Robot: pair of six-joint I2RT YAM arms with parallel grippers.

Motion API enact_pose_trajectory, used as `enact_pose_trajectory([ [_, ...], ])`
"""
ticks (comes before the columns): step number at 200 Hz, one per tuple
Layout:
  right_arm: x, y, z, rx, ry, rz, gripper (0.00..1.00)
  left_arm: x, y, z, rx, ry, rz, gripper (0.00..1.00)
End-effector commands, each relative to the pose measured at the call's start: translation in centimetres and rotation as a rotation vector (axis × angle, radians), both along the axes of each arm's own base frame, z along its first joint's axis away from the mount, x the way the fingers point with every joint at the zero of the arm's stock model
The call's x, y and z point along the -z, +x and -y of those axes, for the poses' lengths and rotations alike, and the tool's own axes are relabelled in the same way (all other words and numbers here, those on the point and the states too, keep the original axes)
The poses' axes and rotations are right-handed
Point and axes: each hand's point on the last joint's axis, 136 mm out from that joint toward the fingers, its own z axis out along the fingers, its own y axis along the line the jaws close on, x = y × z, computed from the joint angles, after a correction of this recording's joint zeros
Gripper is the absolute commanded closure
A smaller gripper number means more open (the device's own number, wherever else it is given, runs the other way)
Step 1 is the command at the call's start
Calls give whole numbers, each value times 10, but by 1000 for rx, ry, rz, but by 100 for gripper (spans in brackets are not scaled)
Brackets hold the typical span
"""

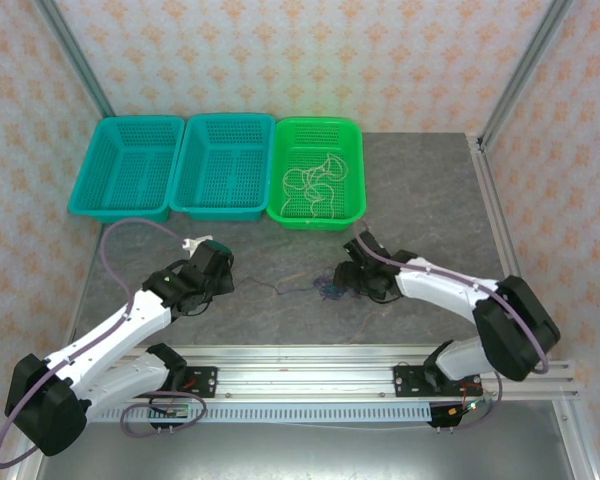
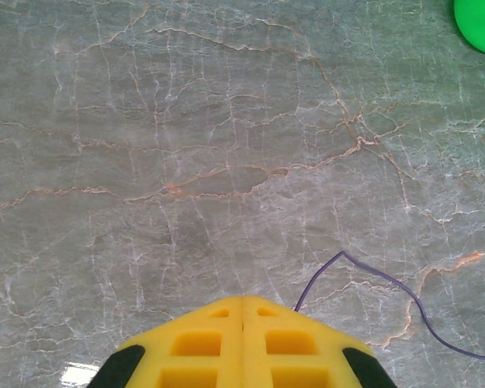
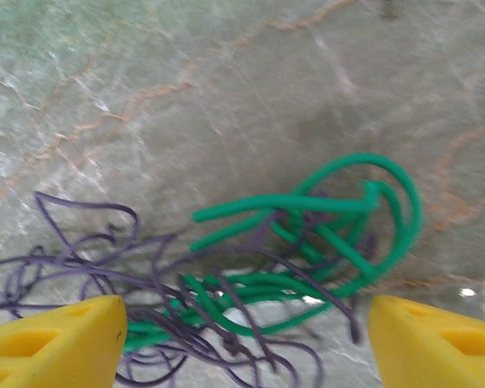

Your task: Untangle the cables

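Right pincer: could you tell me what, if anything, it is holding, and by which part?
Nothing: the right pincer stands open over the purple-and-green cable tangle, which lies loose on the table.

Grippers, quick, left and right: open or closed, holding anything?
Left gripper: closed; a purple cable leaves its tips, grip unclear.
Right gripper: open above the purple and green tangle, holding nothing.
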Motion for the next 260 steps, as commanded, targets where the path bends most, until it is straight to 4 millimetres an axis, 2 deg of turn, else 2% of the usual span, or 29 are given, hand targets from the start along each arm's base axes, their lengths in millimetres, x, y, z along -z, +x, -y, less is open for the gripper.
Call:
enact_pose_trajectory([
  [1, 5, 15, 19, 133, -147, 20, 31, -9, 6, -9, -37, 37, 38, 100],
  [17, 17, 14, 37, 206, -225, 27, 43, -11, 4, -16, -67, 53, 44, 100],
  [43, 29, 10, 51, 265, -241, 22, 65, -14, -1, -26, -98, 72, 55, 100],
  [59, 32, 9, 62, 287, -255, 6, 83, -15, -5, -36, -132, 99, 62, 100],
  [76, 26, 10, 80, 328, -263, 7, 100, -15, -9, -46, -179, 108, 61, 100],
  [91, 14, 15, 101, 382, -267, 53, 100, -13, -12, -54, -214, 100, 49, 100],
  [105, 0, 18, 129, 466, -256, 94, 100, -8, -14, -60, -241, 89, 29, 100],
  [128, -10, 18, 173, 594, -218, 95, 100, 2, -18, -69, -277, 72, -8, 100],
  [145, -18, 18, 192, 632, -212, 101, 100, 9, -20, -70, -282, 58, -28, 100],
  [154, -21, 20, 192, 614, -208, 104, 100, 12, -19, -65, -257, 37, -33, 100],
  [166, -23, 26, 182, 570, -161, 108, 100, 17, -15, -50, -202, -23, -35, 100],
  [188, -27, 36, 160, 516, -46, 109, 100, 26, -3, -5, -55, -215, -21, 100],
  [200, -32, 42, 148, 487, 15, 114, 100, 30, -1, 11, -2, -266, -25, 100],
  [214, -42, 48, 139, 459, 62, 129, 100, 29, -1, 17, 32, -236, -31, 80],
  [224, -49, 52, 135, 438, 79, 141, 100, 24, -2, 14, 39, -192, -20, 71],
  [242, -62, 58, 125, 380, 117, 156, 100, 3, 2, 14, 76, -141, 57, 59],
  [252, -69, 61, 119, 339, 137, 165, 100, -14, 5, 19, 117, -121, 118, 57],
  [260, -73, 62, 115, 307, 149, 172, 100, -29, 8, 30, 169, -125, 174, 57],
])
